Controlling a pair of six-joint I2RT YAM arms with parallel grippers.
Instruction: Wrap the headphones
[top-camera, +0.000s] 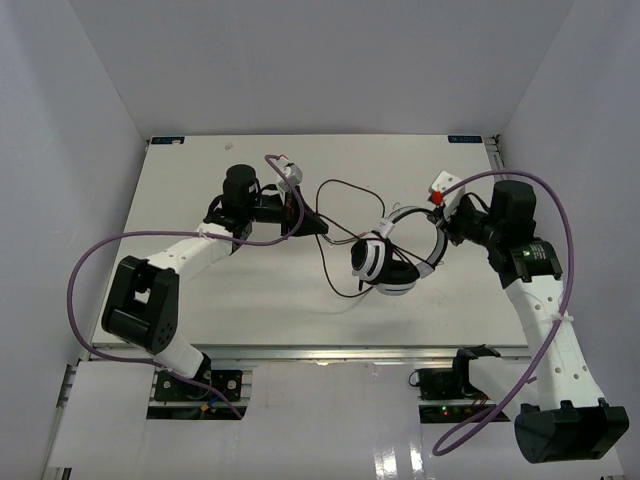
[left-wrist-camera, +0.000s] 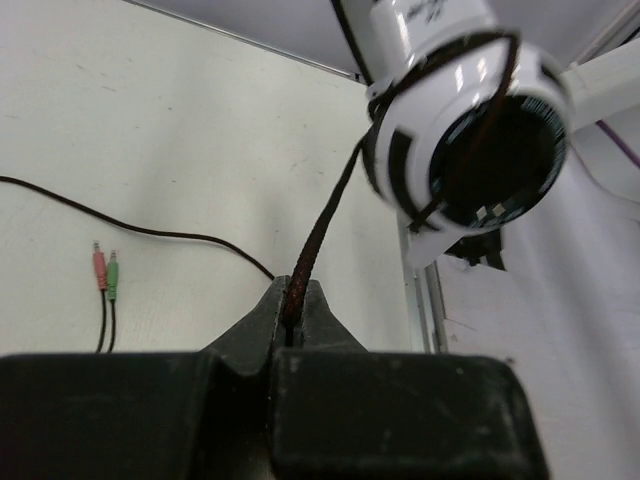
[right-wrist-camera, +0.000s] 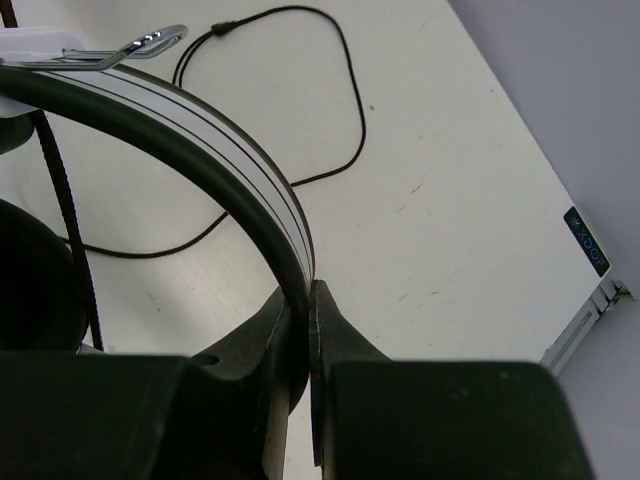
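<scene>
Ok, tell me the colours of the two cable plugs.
Pink plug, green plug; clearest in left wrist view.

The headphones (top-camera: 385, 265) are at the middle of the surface (top-camera: 200, 190), between both hands. The left hand (top-camera: 322, 229) is just left of them, clamped on the cable (left-wrist-camera: 320, 235). The right hand (top-camera: 441, 228), to their right, grips the headband (right-wrist-camera: 230, 170). Slack cable loops lie on the surface, far-left of the earcups.

The earcup (left-wrist-camera: 465, 130) and taut cable (left-wrist-camera: 320, 235) block the path ahead of my left jaws; leftward, only plugs (left-wrist-camera: 105, 272) and slack cable lie on open table (left-wrist-camera: 180, 110).
</scene>
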